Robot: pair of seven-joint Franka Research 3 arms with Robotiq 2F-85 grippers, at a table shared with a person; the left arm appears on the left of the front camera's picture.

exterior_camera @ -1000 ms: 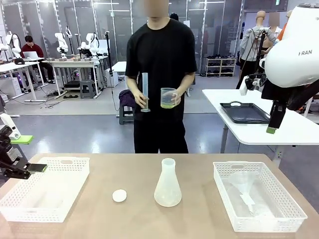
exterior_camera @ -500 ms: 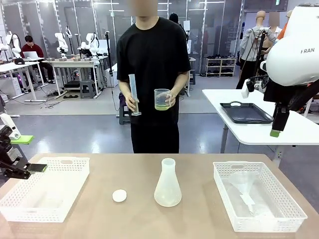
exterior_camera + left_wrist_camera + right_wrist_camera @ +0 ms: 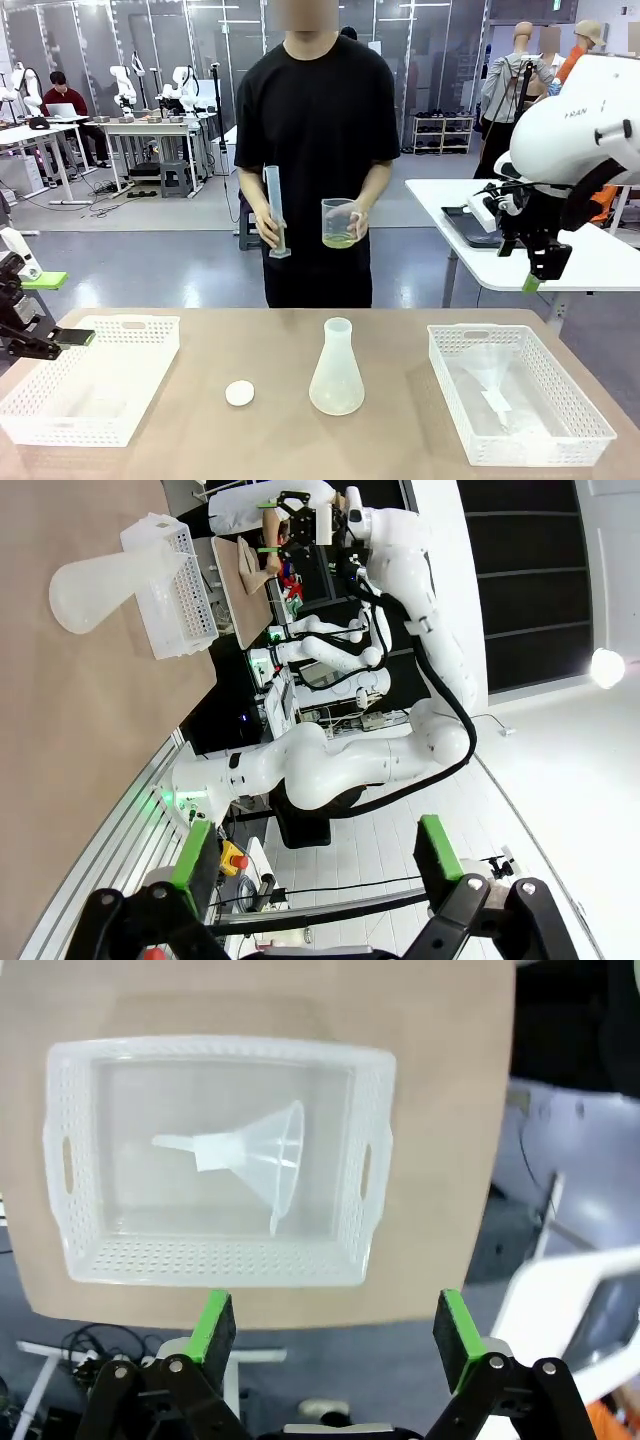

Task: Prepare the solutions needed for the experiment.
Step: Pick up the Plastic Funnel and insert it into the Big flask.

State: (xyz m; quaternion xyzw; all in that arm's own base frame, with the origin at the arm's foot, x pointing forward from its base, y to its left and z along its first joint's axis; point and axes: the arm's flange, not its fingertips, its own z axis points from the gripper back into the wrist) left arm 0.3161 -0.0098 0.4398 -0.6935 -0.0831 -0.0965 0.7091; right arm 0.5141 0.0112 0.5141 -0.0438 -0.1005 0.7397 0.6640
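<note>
The solutions (image 3: 339, 240) are a shallow pale yellow layer in a clear beaker (image 3: 338, 221) that the person across the table holds in one hand. The person's other hand holds a tall measuring cylinder (image 3: 273, 212). An empty frosted conical flask (image 3: 336, 370) stands mid-table, and it lies sideways in the left wrist view as the flask (image 3: 100, 580). A clear funnel (image 3: 489, 366) lies in the right basket, seen from above as the funnel (image 3: 255, 1150). My left gripper (image 3: 58, 310) (image 3: 315, 852) hangs open at the table's left edge. My right gripper (image 3: 535, 272) (image 3: 332, 1332) is open, high above the right basket.
A white basket (image 3: 120, 322) sits on the left of the table. The right basket (image 3: 520, 330) (image 3: 220, 1050) sits on the right, also seen as the basket (image 3: 175, 590). A small white round cap (image 3: 239, 393) lies left of the flask. A second table with a dark tray (image 3: 480, 225) stands behind.
My right arm has swung and tilted, bringing its gripper lower and slightly left. The person has shifted sideways, still holding cylinder and beaker. My left gripper has not moved.
</note>
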